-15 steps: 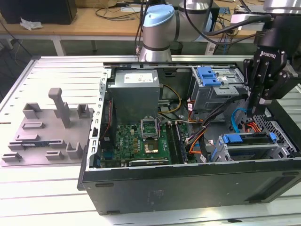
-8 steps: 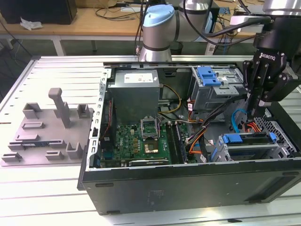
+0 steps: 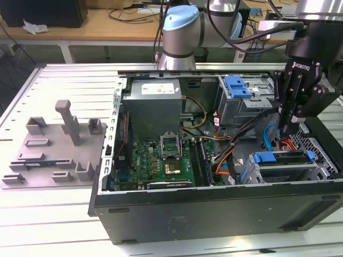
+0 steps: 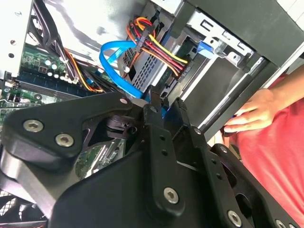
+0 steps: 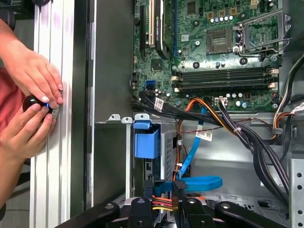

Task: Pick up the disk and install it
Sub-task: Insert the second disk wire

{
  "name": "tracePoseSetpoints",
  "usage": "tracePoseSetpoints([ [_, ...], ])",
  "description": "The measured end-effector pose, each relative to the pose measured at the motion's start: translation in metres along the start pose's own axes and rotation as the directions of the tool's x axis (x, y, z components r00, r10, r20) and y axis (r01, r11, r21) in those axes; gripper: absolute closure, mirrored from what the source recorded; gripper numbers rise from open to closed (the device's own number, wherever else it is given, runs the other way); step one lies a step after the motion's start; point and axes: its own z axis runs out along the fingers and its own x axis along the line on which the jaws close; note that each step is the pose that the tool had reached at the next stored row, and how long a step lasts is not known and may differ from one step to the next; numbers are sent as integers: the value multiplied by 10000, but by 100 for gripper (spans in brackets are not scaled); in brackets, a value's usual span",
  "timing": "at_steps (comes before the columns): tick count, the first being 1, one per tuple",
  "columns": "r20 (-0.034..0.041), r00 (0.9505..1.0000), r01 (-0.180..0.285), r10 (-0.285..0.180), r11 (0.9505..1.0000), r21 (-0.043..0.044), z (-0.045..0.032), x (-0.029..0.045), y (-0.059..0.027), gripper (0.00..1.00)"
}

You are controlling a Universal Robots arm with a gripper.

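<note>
Hovering inside the open black metal computer case (image 3: 214, 214), with the black robot gripper (image 3: 289, 128) just above the blue cable and red-yellow wires beside the flat dark hard disk in its blue plastic bracket (image 3: 284, 170), at the corner bay on the exterior view's right; not being able to tell whether clamped or free. Judging the pickup as done and the disk as already lying in that bay, leaving at most the final seating. Lying flat, long axis running along the case's near wall, across the exterior view.

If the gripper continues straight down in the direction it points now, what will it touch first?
Probably the blue cable and red-yellow wires beside the drive cage inside the computer case, just below the gripper. They lie close; depth is unclear.
</note>
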Motion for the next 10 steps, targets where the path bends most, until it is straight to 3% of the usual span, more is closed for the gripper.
tracePoseSetpoints([
  [10, -1, 10000, 0, 0, 10000, 0, 16, -6, 14, 71],
])
